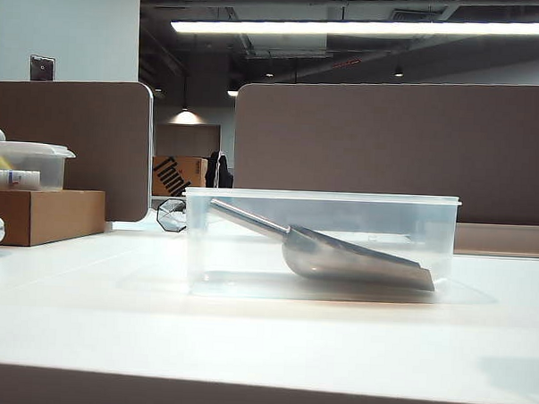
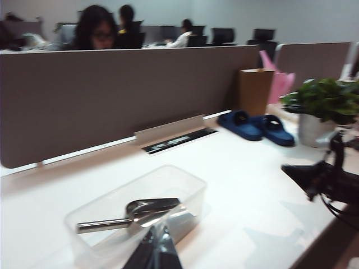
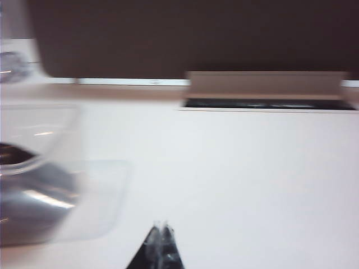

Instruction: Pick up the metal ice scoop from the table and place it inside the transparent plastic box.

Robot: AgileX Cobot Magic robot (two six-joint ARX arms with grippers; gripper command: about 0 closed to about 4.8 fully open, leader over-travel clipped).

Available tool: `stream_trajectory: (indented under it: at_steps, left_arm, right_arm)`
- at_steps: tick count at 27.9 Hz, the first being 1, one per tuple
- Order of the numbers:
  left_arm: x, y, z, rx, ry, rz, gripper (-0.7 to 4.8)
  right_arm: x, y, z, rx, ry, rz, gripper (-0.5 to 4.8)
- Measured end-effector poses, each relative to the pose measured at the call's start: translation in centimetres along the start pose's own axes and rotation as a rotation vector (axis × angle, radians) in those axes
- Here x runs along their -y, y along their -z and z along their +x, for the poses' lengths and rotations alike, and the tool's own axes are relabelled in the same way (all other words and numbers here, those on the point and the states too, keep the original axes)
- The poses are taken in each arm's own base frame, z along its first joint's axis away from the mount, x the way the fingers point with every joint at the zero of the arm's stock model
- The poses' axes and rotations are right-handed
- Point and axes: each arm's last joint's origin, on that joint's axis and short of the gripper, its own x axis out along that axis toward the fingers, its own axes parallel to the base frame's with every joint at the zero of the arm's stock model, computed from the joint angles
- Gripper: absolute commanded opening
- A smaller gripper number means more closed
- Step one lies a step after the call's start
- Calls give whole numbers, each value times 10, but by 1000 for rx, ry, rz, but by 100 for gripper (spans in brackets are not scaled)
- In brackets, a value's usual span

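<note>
The metal ice scoop (image 1: 356,259) lies inside the transparent plastic box (image 1: 323,196) on the white table (image 1: 245,344). Its bowl rests on the box floor and its rod handle slants up toward the left wall. No gripper shows in the exterior view. The left wrist view has the scoop (image 2: 148,208) in the box (image 2: 193,196), with my left gripper (image 2: 159,232) shut, empty and held back above the box's near wall. In the blurred right wrist view, my right gripper (image 3: 161,228) is shut and empty over bare table, apart from the box (image 3: 101,190) and the scoop bowl (image 3: 33,202).
A cardboard box (image 1: 45,215) carrying a smaller lidded clear container (image 1: 25,164) stands at the far left. Brown divider panels (image 1: 388,145) close off the back. Blue slippers (image 2: 255,124), a potted plant (image 2: 322,106) and a dark arm (image 2: 325,179) sit off to one side of the table.
</note>
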Motion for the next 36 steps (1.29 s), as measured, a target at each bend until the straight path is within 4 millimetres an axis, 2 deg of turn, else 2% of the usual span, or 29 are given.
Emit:
stream_trajectory:
  at_steps: [3, 9, 18, 25, 36]
  left_arm:
    - [0, 17, -8, 8, 13, -2, -6]
    - [3, 43, -13, 3, 129, -23, -6]
    - [2, 72, 0, -117, 181, -81, -5]
    - [2, 71, 1, -114, 175, -203, 0]
    - [2, 72, 1, -122, 178, -214, -1]
  right_arm:
    - [4, 0, 0, 3, 38, 0, -1]
    - [0, 0, 0, -1, -4, 0, -1]
    - [-3, 0, 0, -4, -37, -1, -1]
    - [-3, 0, 0, -4, -39, -1, -1]
    - [-3, 0, 0, -4, -40, -1, -1]
